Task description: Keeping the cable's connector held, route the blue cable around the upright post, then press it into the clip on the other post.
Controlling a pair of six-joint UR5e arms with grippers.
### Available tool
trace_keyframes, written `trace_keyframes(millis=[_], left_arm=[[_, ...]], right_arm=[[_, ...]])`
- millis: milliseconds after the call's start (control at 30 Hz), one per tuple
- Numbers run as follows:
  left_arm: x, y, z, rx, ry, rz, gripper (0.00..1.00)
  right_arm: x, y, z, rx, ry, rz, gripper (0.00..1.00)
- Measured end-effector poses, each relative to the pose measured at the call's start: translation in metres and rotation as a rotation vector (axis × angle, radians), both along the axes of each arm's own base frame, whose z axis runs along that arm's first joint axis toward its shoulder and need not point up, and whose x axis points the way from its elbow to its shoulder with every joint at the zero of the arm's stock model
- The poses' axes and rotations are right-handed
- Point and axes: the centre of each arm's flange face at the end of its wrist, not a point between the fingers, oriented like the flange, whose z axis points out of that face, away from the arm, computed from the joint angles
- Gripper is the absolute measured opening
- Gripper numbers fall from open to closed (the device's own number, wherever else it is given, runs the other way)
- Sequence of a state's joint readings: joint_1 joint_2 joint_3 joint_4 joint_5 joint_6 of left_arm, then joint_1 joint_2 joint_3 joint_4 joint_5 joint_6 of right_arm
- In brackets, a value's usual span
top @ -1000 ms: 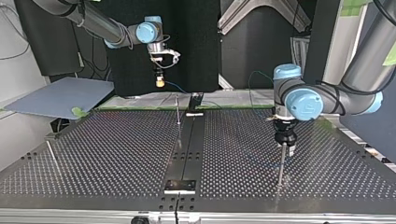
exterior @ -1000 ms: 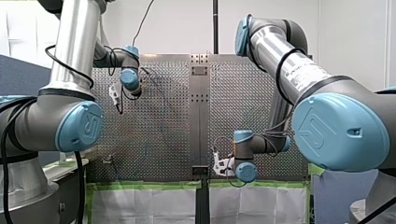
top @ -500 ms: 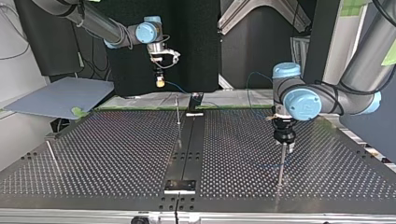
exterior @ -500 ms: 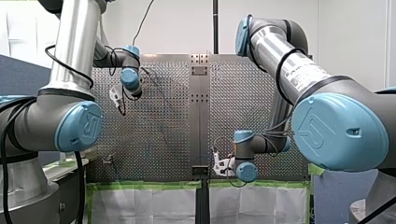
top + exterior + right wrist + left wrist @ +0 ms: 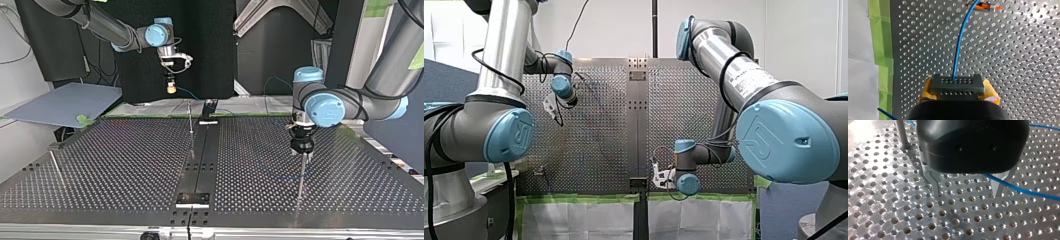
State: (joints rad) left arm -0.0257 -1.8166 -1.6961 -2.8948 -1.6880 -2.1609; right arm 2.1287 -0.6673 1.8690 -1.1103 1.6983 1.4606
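In the right wrist view my right gripper [image 5: 957,94], with yellow pads, is shut on the dark grey connector [image 5: 956,83]. The blue cable [image 5: 959,42] rises from the connector toward an orange and metal clip [image 5: 983,5]. In the top view this gripper [image 5: 171,90] hangs above the table's far edge. My left gripper [image 5: 967,193] is open just above the perforated table [image 5: 898,215]. The blue cable [image 5: 1023,191] runs across the gap by one metal finger [image 5: 998,187], ungripped. An upright post [image 5: 901,133] stands beside it. In the top view my left gripper [image 5: 303,156] sits over that post [image 5: 301,177].
A thin post [image 5: 190,120] stands near the black centre rail [image 5: 200,165]. Another post [image 5: 56,167] stands at the top view's left, near a grey board [image 5: 65,102]. Green tape [image 5: 883,32] lines the table's edge by my right gripper.
My left wrist has turned and shifted slightly by the post. My right arm has stayed still, holding the connector.
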Motion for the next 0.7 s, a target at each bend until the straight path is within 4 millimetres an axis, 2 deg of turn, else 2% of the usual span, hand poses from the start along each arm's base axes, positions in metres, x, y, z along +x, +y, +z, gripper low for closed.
trace_keyframes(millis=[200,533,700], left_arm=[[0.002,0.003,-0.007,-0.053,-0.022,-0.009,1.00],[0.007,0.004,-0.051,-0.140,0.038,-0.029,1.00],[0.006,0.011,-0.064,-0.184,0.029,-0.020,1.00]], right_arm=[[0.000,0.000,0.000,0.001,0.000,0.000,0.00],[0.000,-0.001,0.000,-0.002,-0.002,0.001,0.00],[0.000,-0.001,0.000,-0.001,0.000,0.003,0.00]])
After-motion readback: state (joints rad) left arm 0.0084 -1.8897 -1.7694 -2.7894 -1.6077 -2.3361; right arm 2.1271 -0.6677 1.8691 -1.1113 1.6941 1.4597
